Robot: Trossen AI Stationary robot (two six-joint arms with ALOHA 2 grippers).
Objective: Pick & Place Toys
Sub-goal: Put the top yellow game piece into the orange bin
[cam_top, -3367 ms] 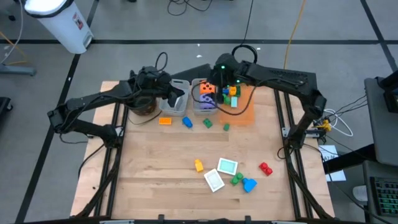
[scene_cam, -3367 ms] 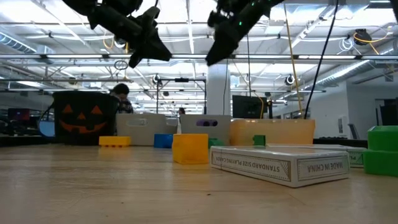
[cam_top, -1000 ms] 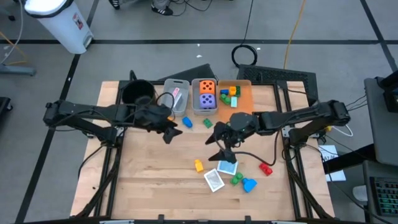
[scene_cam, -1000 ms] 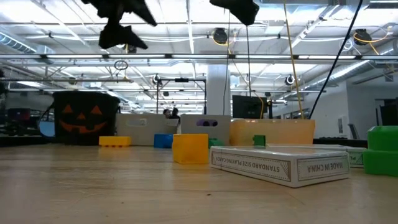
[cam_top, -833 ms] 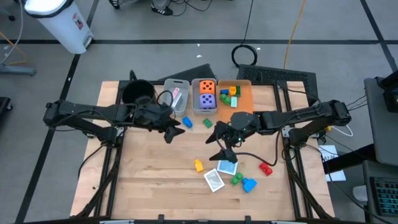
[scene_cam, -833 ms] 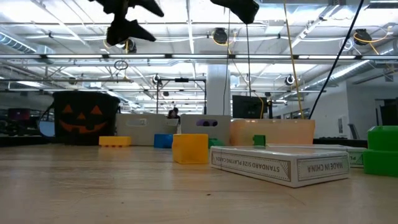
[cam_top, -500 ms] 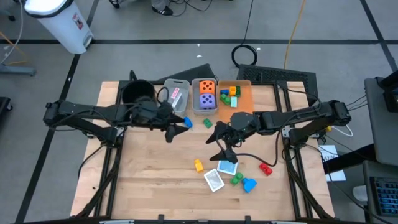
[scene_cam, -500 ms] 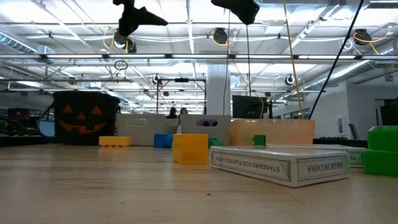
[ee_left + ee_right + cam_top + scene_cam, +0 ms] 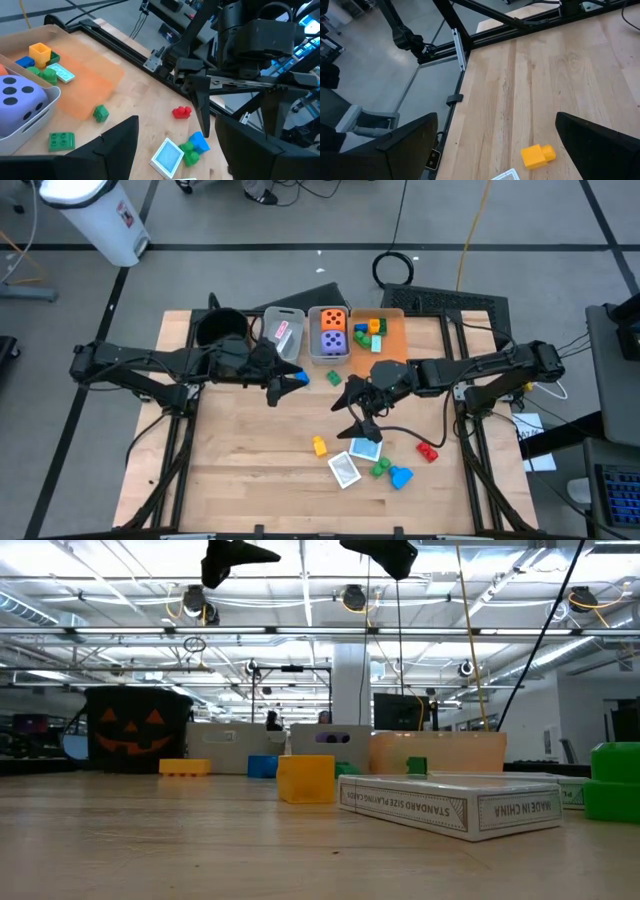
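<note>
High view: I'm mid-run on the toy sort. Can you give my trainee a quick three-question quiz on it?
1. Fill in: the right gripper, hanging above the table, has its fingers ___.
2. True or false: the red block lies on the table, outside every bin.
3. The orange and purple dice sit: A. on the table; B. in a grey bin; C. in the right gripper.

Key: 1. open; 2. true; 3. B.
</note>
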